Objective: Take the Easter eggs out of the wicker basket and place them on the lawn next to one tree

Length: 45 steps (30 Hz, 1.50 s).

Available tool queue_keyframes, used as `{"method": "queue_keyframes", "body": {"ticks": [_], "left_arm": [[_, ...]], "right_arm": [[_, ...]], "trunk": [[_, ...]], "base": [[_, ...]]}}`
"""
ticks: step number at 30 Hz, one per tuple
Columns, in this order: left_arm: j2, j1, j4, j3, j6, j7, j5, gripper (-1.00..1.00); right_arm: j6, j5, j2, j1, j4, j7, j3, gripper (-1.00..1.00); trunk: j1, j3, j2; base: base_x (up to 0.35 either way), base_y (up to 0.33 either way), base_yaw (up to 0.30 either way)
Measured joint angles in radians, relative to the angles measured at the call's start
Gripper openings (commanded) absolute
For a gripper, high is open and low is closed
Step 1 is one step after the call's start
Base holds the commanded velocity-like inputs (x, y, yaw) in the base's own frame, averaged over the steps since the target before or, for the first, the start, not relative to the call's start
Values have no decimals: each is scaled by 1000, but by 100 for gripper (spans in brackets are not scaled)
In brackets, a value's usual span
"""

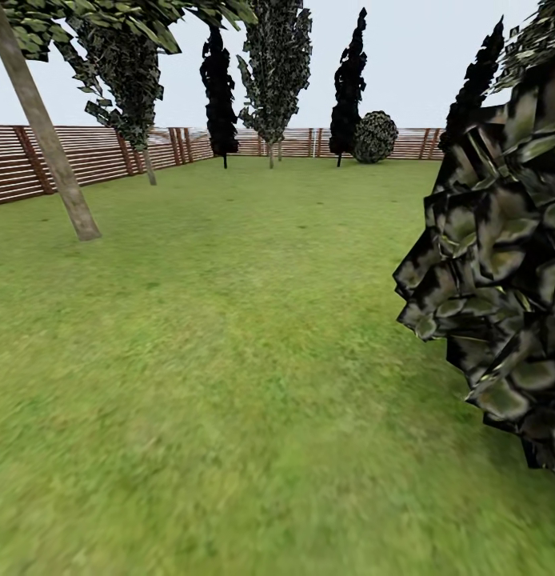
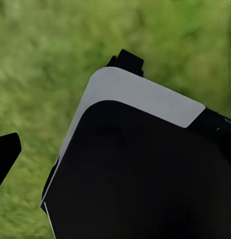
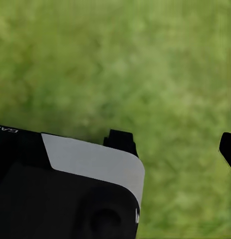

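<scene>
The lawn stretches ahead as mottled green grass up to the fence. A tree with a thick, leaning grey-brown trunk stands at the far left, its leafy crown at the top of the head view. The Easter eggs and the wicker basket are out of view. In the left wrist view one dark fingertip pokes in at the frame's edge over grass. In the right wrist view one dark fingertip likewise shows at the edge. Nothing is seen held at either fingertip.
A big dark-leaved bush crowds the near right. A brown slat fence runs along the left and back. Dark cypresses and a round bush stand by the far fence. Black-and-white robot body fills part of both wrist views.
</scene>
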Motion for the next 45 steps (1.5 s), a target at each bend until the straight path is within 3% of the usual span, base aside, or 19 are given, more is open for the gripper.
{"method": "queue_keyframes", "body": {"ticks": [9, 16, 21, 45], "left_arm": [[1, 0, 0, 0, 0, 0, 0, 100], [-1, 0, 0, 0, -1, 0, 0, 100], [0, 0, 0, 0, -1, 0, 0, 100], [-1, 0, 0, 0, -2, 0, 0, 100]], "right_arm": [[-1, 0, 1, 0, -1, 0, 0, 100], [-1, 1, 1, 0, -1, 0, 0, 100], [-1, 0, 0, 0, -1, -1, 0, 100], [-1, 0, 1, 0, -1, 0, 0, 100]], "trunk": [[0, 0, 0], [1, 0, 0], [1, 0, 0], [0, 0, 0]], "base": [[313, 85, 152], [40, 15, 241], [38, 0, 7], [320, 0, 0]]}}
